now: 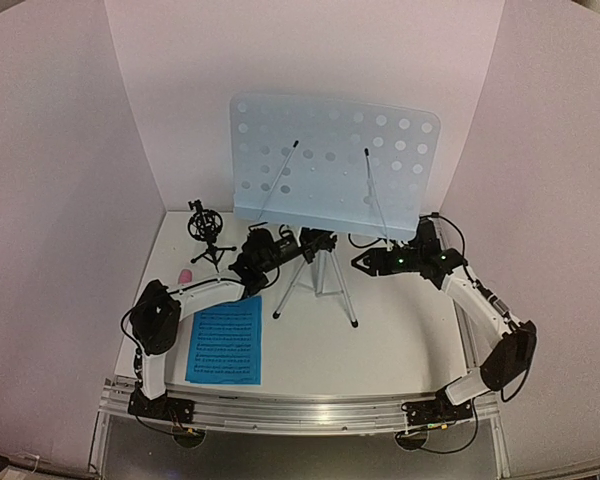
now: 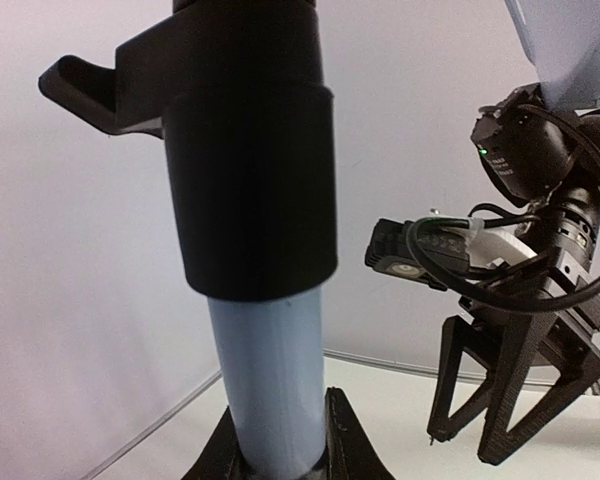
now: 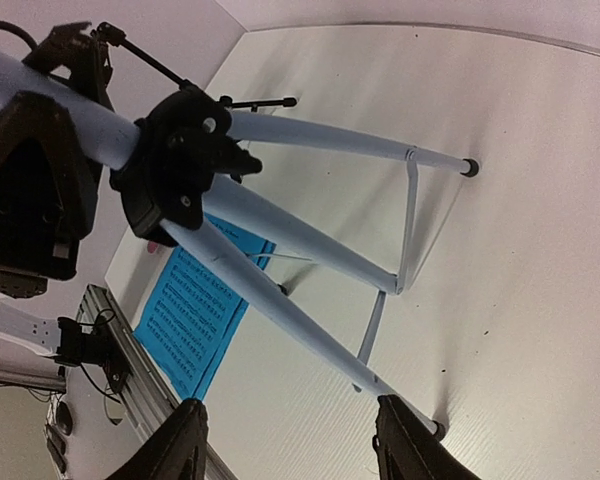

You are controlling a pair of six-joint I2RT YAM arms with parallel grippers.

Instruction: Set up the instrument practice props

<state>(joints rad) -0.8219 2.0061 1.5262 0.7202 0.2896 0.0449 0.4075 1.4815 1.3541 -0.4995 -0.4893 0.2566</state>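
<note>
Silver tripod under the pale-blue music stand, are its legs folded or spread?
Spread. The silver tripod stands with legs splayed, feet wide apart.

Top external: fixed high at the near side, looking down and forward over the whole table. Left wrist: hard against the music stand pole, facing across past it to the right gripper. Right wrist: low, close, aimed back at the tripod legs and sheet-music page. All three views share the stand
</note>
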